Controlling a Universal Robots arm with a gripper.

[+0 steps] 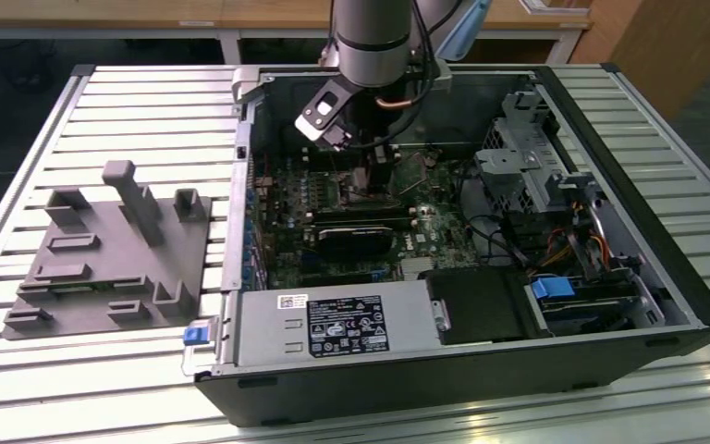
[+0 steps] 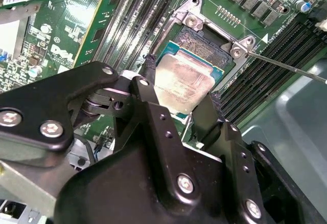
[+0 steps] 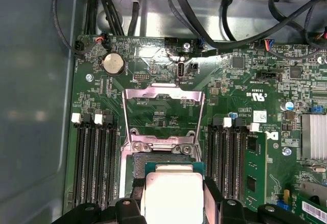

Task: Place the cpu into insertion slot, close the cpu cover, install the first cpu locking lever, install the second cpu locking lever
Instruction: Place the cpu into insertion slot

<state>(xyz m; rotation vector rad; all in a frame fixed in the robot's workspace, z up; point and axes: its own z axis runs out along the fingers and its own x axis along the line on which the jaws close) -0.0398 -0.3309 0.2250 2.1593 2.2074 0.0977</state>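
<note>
Claw (image 2: pixel 180 88) clamped on the small flat square silver-grey cpu (image 2: pixel 185 75) at the silver-rimmed, dark-centred square insertion slot (image 2: pixel 203 49).

From the exterior view's left: a grey moulded plastic fixture (image 1: pixel 108 254) sits on the slatted metal worktop (image 1: pixel 145 102). Beside it lies the open black computer case (image 1: pixel 454 379), with the silver robot arm (image 1: pixel 373 37) reaching down toward its green circuit board (image 1: pixel 287 194). In the second wrist view the black fingers (image 2: pixel 148 73) press two opposite sides of the cpu, which is over the slot; whether it is fully seated I cannot tell. In the first wrist view the thin silvery windowed cpu cover (image 3: pixel 163 95) stands swung open beyond the slot, and long black memory slots (image 3: pixel 94 157) flank it.
</note>
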